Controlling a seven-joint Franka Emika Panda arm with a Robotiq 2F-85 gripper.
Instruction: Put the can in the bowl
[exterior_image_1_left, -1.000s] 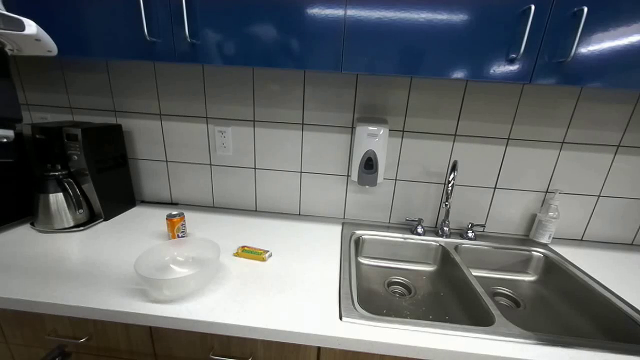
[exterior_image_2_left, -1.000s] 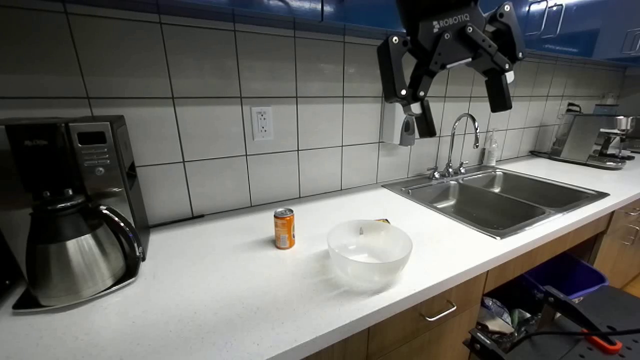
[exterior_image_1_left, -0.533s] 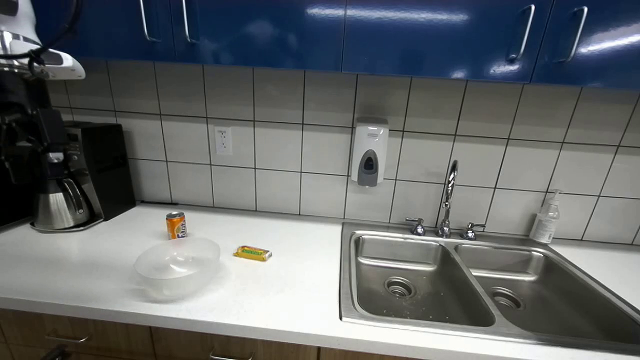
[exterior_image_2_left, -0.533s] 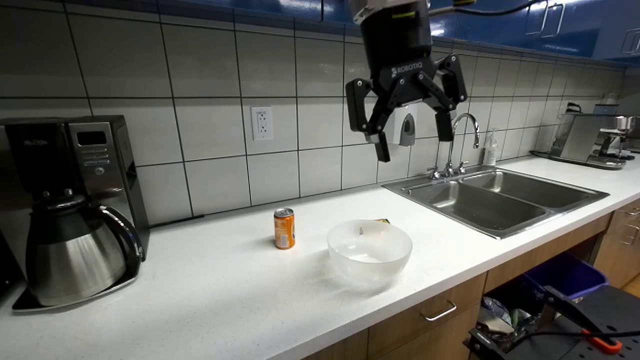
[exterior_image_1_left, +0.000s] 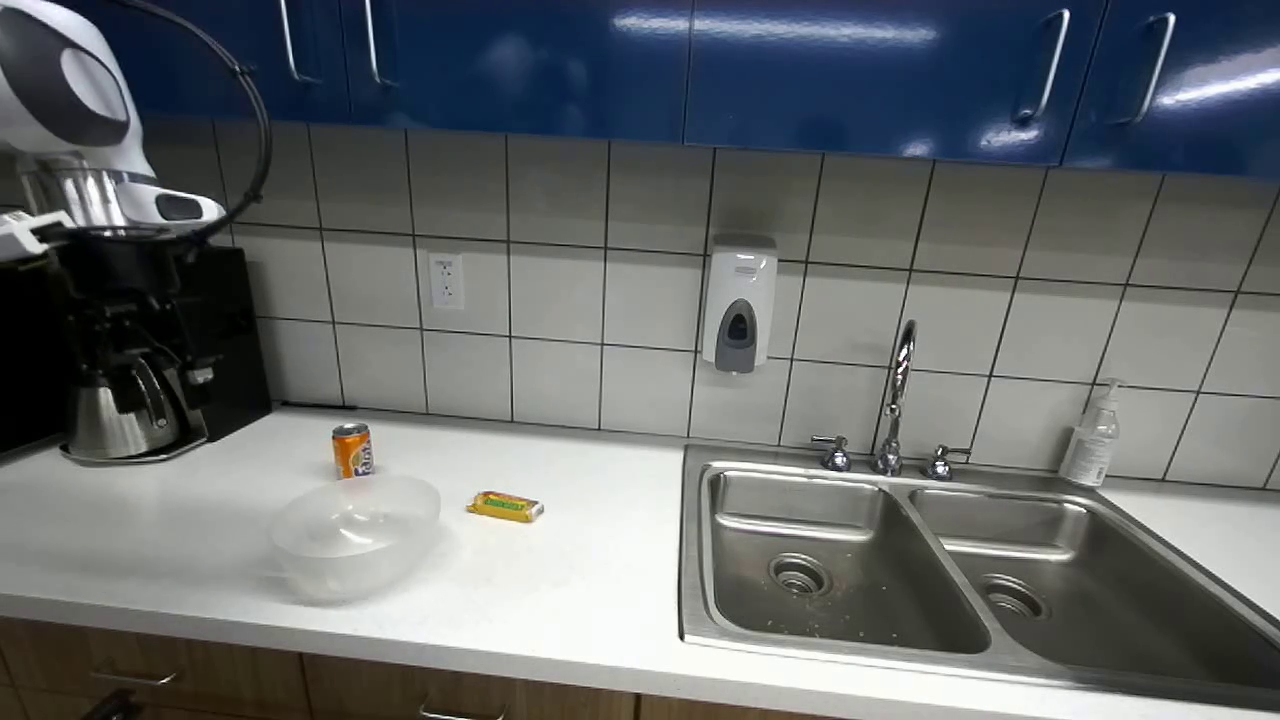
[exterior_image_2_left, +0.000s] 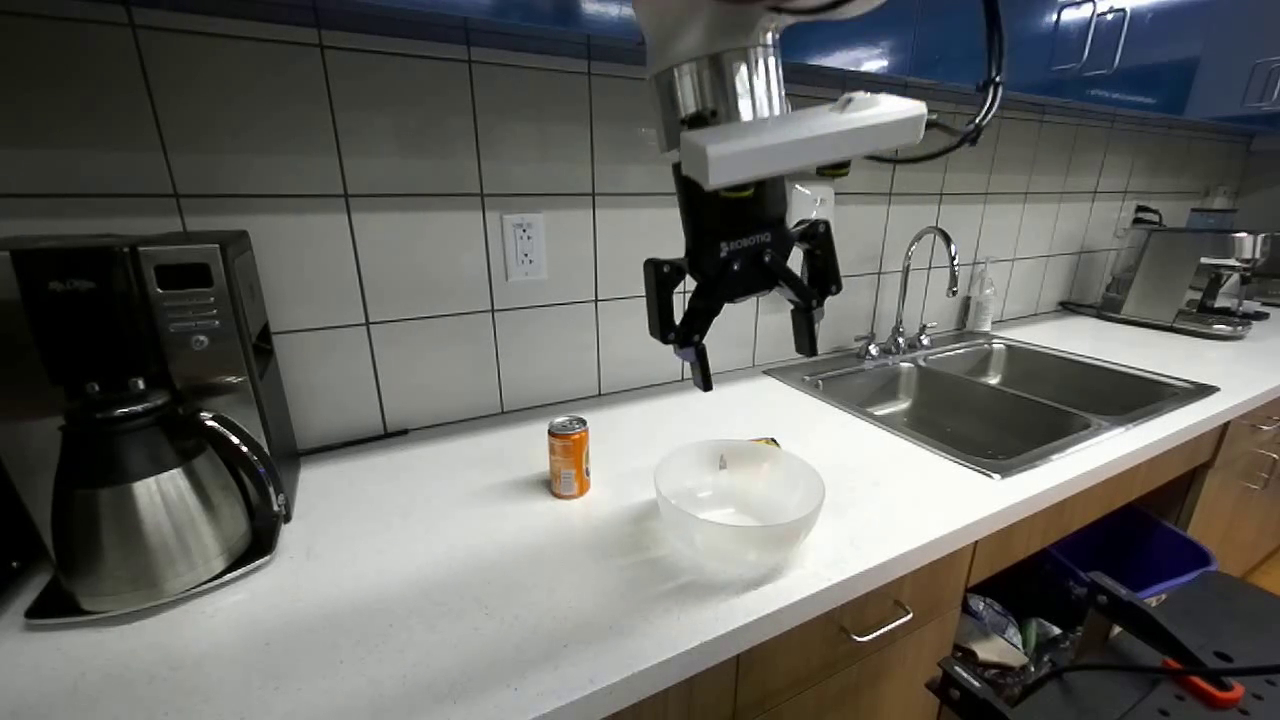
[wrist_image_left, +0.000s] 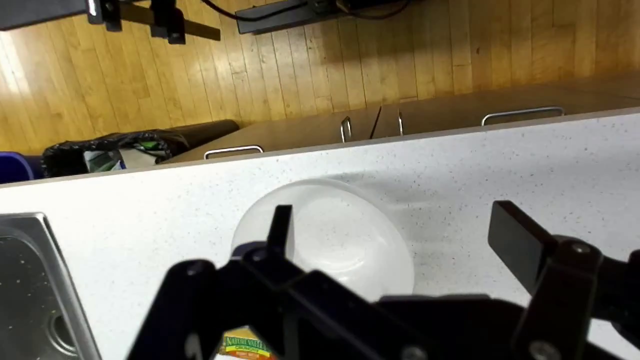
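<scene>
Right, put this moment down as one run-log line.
pincer: open, empty, above countertop | Fanta can: upright on countertop, outside translucent bowl | Nature Valley packet: on countertop | status: placement pending

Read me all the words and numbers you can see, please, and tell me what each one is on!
"ROBOTIQ": on the black gripper.
"NATURE VALLEY": on the yellow packet.
"CRUNCHY": on the same packet, smaller and fuzzier.
"Fanta": on the orange can, a bit blurred.
Too small or blurred: writing on the coffee maker, soap dispenser and pump bottle.
No numbers can be read.
</scene>
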